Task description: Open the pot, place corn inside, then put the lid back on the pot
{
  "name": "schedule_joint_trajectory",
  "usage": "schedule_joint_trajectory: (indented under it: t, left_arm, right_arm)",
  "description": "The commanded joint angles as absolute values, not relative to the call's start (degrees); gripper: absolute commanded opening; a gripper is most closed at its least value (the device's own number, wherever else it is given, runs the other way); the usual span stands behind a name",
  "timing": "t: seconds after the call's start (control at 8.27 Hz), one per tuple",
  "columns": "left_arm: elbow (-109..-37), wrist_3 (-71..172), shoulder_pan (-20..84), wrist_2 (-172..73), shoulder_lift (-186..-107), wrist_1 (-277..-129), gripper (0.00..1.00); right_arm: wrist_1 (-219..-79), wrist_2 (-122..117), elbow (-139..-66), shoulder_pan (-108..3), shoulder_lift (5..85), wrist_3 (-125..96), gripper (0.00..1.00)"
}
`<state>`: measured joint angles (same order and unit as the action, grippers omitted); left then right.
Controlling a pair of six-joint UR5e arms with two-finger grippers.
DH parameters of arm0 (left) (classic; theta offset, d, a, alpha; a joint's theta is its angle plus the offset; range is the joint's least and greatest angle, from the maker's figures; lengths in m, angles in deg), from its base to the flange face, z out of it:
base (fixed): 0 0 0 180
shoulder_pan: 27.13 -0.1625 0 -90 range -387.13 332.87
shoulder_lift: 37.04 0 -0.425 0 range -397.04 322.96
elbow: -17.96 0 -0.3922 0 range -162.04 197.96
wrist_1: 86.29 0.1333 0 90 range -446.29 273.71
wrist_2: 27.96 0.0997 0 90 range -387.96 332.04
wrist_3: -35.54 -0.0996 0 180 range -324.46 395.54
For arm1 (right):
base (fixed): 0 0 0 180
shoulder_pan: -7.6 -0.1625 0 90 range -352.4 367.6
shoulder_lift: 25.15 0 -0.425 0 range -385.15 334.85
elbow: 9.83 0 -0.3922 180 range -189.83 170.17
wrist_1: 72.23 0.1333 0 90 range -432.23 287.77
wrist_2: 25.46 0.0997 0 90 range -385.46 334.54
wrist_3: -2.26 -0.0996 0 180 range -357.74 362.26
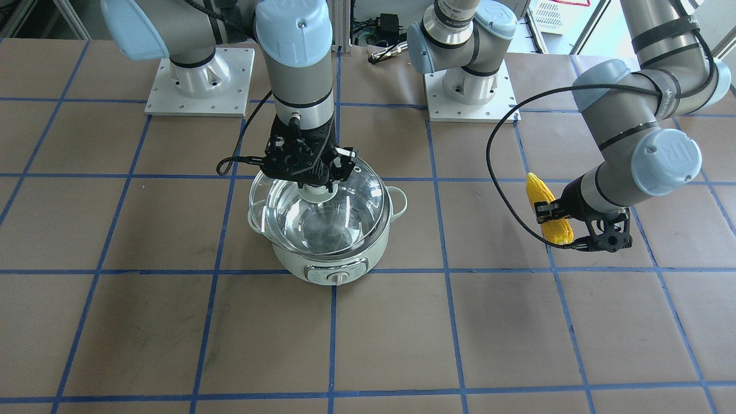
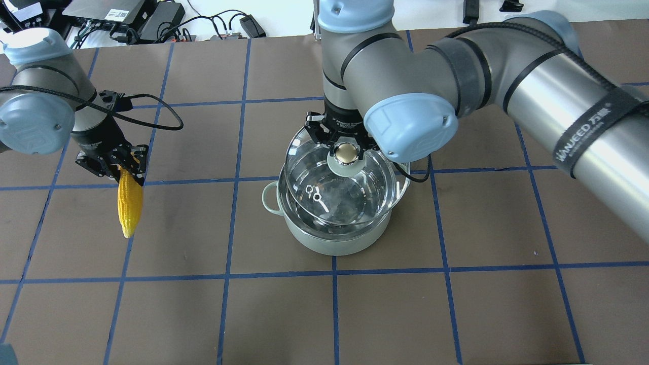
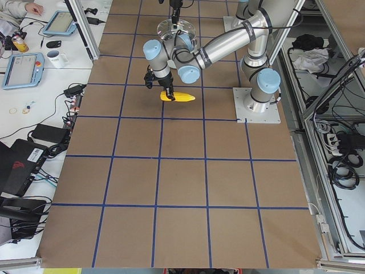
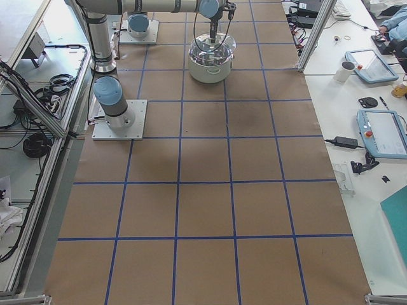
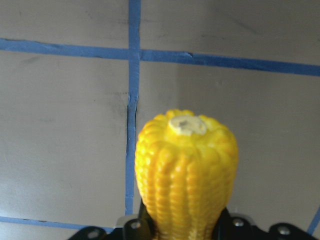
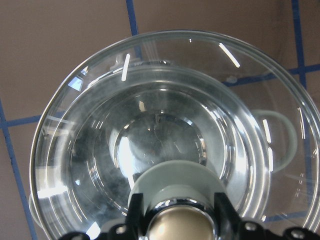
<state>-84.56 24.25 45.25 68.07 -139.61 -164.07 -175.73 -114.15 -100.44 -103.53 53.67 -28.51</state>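
Note:
The mint-green pot (image 1: 299, 261) stands mid-table, and it also shows in the overhead view (image 2: 334, 243). My right gripper (image 1: 315, 185) is shut on the beige knob (image 2: 346, 151) of the glass lid (image 2: 324, 195). It holds the lid a little above the pot's rim, shifted slightly toward my base. The pot's steel interior shows through the glass in the right wrist view (image 6: 165, 130). My left gripper (image 2: 124, 170) is shut on the narrower end of the yellow corn (image 2: 129, 205). It holds the corn in the air well to my left of the pot, and the corn also shows in the front view (image 1: 549, 210) and the left wrist view (image 5: 187, 170).
The brown table (image 2: 324, 314) carries a grid of blue tape lines. Two arm base plates (image 1: 198, 86) stand at its robot side. A cable loops from my left wrist (image 1: 500, 167). Desks with tablets and a mug (image 4: 346, 70) lie beyond the table's edge.

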Motion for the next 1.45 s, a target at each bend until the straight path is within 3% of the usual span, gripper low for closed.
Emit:
schedule_joint_trajectory:
  t: [0.0,0.48,0.85,1.33]
  left_arm:
    - [-79.0,28.4,54.9,67.2,-136.0,-164.0,0.00]
    - [-77.0,34.3,69.9,62.6,-133.9,-163.5,0.00]
    - [-77.1,38.7,77.4,54.2,-135.4,-159.9,0.00]
    - [-77.1,38.9,78.0,46.8,-140.4,-156.6,0.00]
  right_arm:
    - [-168.0,-111.9,-97.7,-95.3,60.7,-18.7,0.32]
    - [-154.0,-110.8,-97.0,-80.7,70.2,1.6,0.32]
    - [-153.5,-111.1,-97.0,-80.2,70.3,2.3,0.32]
    - [-152.6,-111.2,-97.1,-80.3,70.4,2.4,0.32]
